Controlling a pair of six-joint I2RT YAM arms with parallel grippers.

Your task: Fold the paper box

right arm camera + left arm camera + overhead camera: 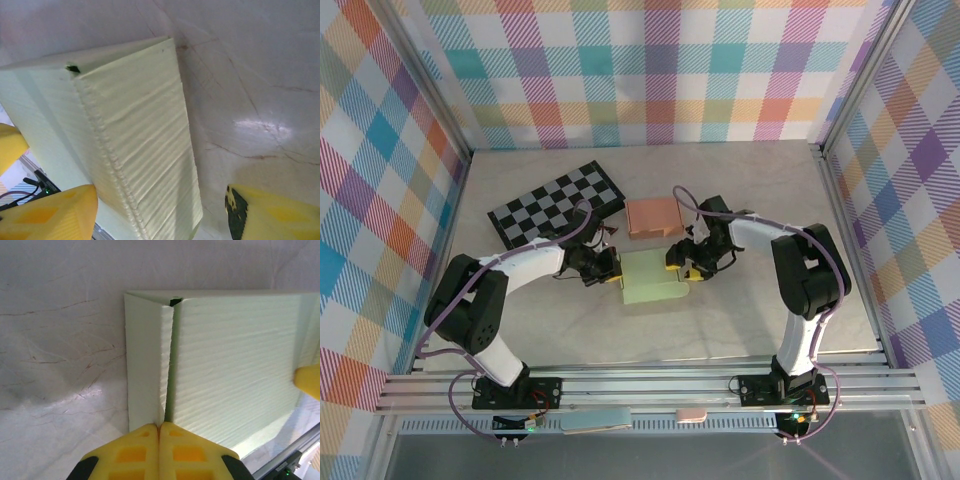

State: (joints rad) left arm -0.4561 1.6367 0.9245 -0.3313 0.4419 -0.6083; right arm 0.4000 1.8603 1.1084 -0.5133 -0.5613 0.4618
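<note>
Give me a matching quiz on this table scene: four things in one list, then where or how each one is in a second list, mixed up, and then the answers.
Things:
1. checkerboard
2. pinkish box
3. left gripper
4. right gripper

Place or state:
A. lies just behind the green box
B. fingers wide apart
C. farthest left on the table, lying at an angle
D. fingers pressed together

Pairs: 1-C, 2-A, 3-D, 4-B
</note>
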